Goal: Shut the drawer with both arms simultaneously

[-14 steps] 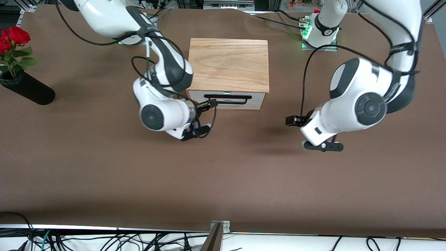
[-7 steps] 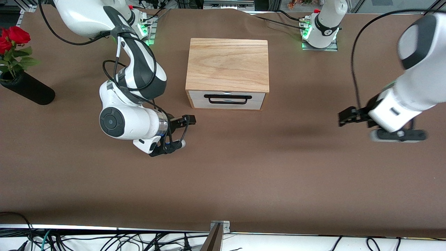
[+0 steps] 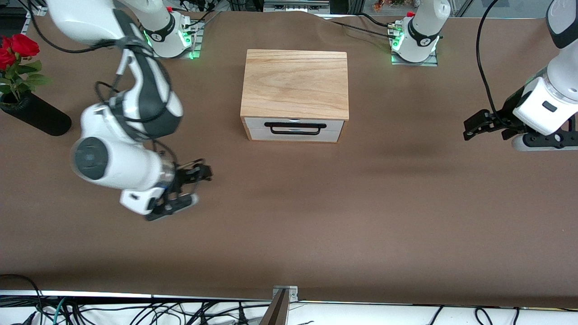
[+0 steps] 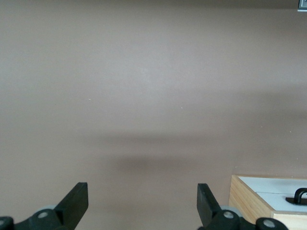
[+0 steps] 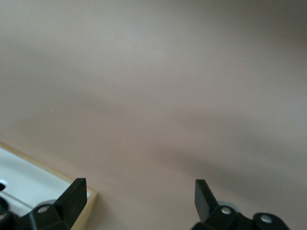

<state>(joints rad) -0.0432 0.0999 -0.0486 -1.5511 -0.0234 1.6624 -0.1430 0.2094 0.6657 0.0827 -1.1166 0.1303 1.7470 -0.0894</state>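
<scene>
I see the drawer [image 3: 294, 129] pushed flush into the oak box [image 3: 295, 83] mid-table, its black handle [image 3: 295, 128] facing the front camera. Right gripper [image 3: 198, 174] hovers over bare table [image 3: 316, 216] toward the right arm's end, fingers spread wide, holding nothing. Left gripper [image 3: 474, 126] hovers over the table near the left arm's end, jaws wide apart too, empty. Both are well clear of the box. Rose vase [image 3: 36, 116] sits at the right arm's edge of the table.
</scene>
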